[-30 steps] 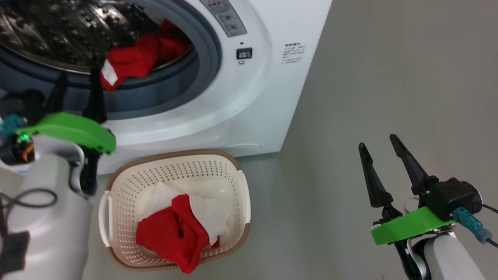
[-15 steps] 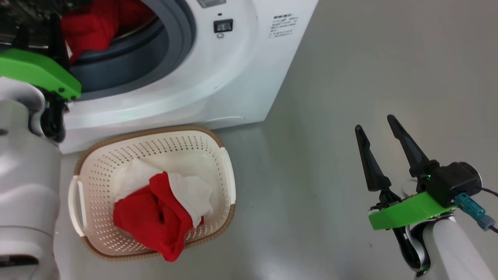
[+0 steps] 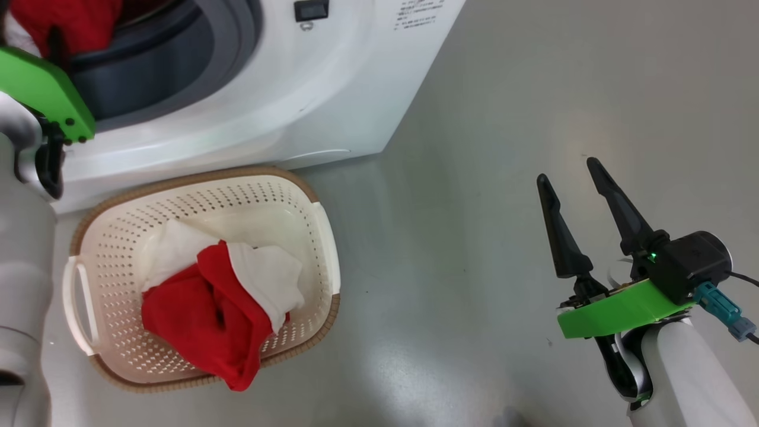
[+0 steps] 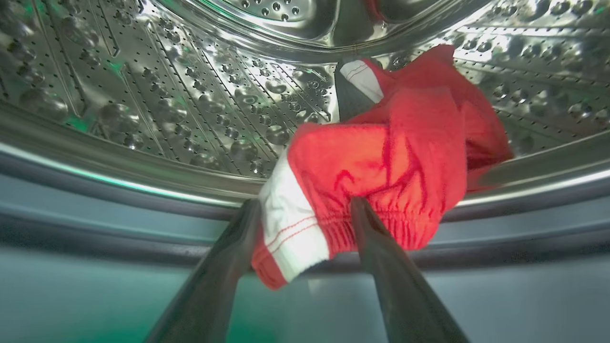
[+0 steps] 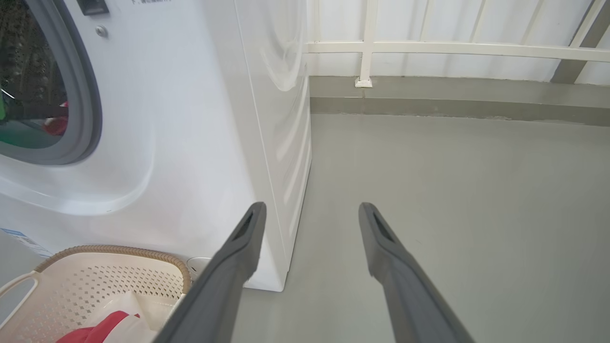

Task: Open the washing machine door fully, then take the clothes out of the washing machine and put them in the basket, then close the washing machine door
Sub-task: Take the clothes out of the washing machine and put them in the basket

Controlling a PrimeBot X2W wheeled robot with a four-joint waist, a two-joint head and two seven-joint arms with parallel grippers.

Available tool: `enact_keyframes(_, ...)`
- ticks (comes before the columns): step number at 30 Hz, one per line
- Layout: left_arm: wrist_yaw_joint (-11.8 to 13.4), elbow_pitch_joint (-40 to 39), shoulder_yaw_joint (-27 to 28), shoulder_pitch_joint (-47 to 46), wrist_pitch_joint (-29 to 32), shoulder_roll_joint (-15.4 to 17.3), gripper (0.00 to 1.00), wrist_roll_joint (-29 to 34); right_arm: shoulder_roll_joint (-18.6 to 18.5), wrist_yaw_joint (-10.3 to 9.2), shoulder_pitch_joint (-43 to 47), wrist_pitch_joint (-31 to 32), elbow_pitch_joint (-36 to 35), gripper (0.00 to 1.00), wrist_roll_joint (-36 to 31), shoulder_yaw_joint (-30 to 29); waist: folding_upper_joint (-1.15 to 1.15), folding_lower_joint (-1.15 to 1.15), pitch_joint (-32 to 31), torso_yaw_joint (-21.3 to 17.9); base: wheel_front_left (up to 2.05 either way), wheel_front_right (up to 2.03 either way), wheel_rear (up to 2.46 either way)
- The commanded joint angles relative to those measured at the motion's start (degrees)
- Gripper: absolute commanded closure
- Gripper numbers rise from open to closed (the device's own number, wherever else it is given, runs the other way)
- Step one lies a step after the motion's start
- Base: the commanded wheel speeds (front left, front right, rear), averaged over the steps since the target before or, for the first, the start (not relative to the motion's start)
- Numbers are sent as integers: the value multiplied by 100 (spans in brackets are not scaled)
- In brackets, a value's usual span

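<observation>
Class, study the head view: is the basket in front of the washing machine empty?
No, a heap of red and white clothes lies inside the basket.

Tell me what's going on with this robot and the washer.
The robot is unloading the washing machine. Its left gripper is open at the lip of the drum, straddling a red garment but not yet closed on it. Red and white clothes already lie in the basket on the floor in front. The right gripper hangs open over the floor, holding nothing.
</observation>
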Motion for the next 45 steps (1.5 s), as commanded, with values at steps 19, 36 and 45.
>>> enact_keyframes(19, 259, -33, -548, -84, -413, 433, 100, 475, 75, 36, -153, -37, -68, 0, 109, 167, 0, 0, 28, 0, 0, 0, 0)
enact_keyframes(36, 26, -883, -247, 901, -1289, 413, 100, 105, 106, 36, 19, -37, 68, 0, 132, 186, 0, 0, -712, 154, 0, 0, 0)
enact_keyframes(45, 175, -2819, 154, 2273, -1292, 306, 100, 141, 117, 36, 205, -37, 169, 0, 133, 177, 0, 0, -1280, 264, 0, 0, 0)
